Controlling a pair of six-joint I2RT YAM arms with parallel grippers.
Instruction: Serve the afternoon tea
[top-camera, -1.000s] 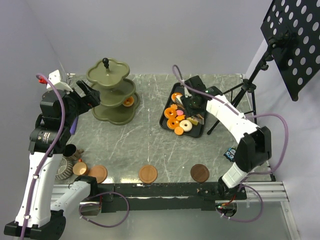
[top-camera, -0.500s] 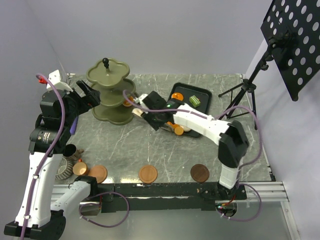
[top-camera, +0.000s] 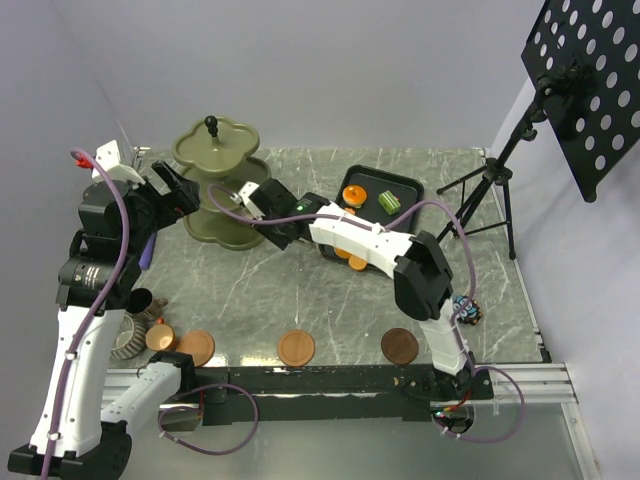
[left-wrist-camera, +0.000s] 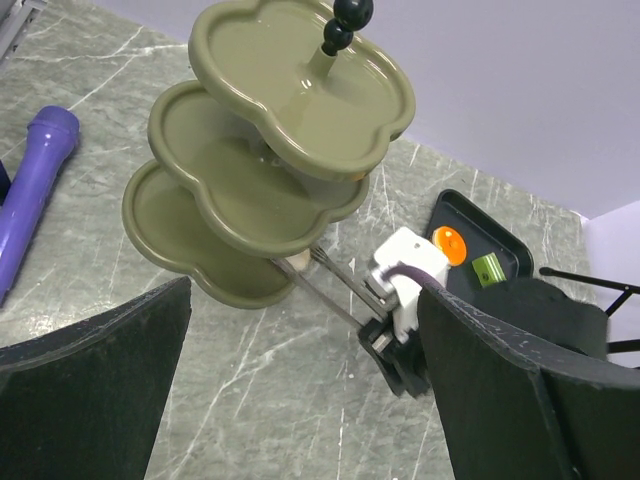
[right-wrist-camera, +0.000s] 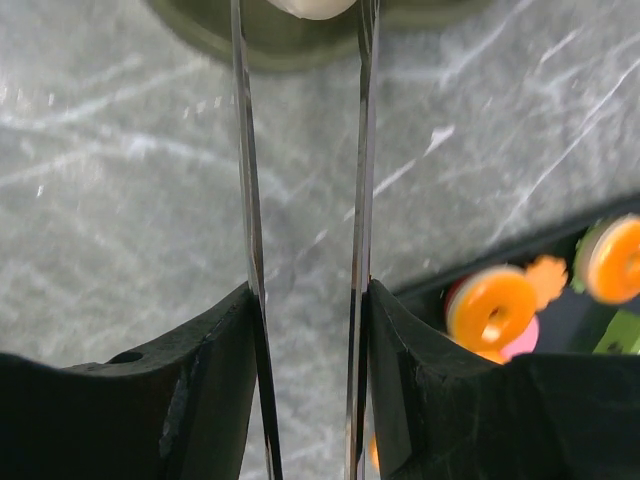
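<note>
the right end effector (right-wrist-camera: 305, 375) is clenched on the metal tongs (right-wrist-camera: 245, 180), both blades running up between its fingers (right-wrist-camera: 215, 380). the blade tips pinch a pale pastry (right-wrist-camera: 310, 6) at the edge of the bottom tier of the olive-green stand (left-wrist-camera: 200, 245); the left wrist view shows that pastry (left-wrist-camera: 298, 262) just under the middle tier's rim. a second ago this arm was over the black tray (top-camera: 410, 185), half a second ago it was midway across the desk (top-camera: 260, 290) with the pastry, and now it reaches the stand. the left end effector (left-wrist-camera: 300, 400) has not moved: it hangs released, fingers wide apart, near the stand's left side.

the top tier looks bare in the left wrist view, and the middle tier holds an orange pastry, just showing under the top tier's rim. the tray, right of the stand, holds an orange pastry (top-camera: 357, 195) and a green pastry (top-camera: 389, 201) at its far end, with orange ring pastries (right-wrist-camera: 493, 305) and a pink one (right-wrist-camera: 522, 340) at its near end.

at the desk's near left corner stand a striped grey cup (top-camera: 128, 338), a copper cup (top-camera: 160, 337) and a dark cup (top-camera: 142, 300). three brown saucers (top-camera: 296, 347) lie well apart along the near edge. a purple cylinder (left-wrist-camera: 35, 170) lies left of the stand.
</note>
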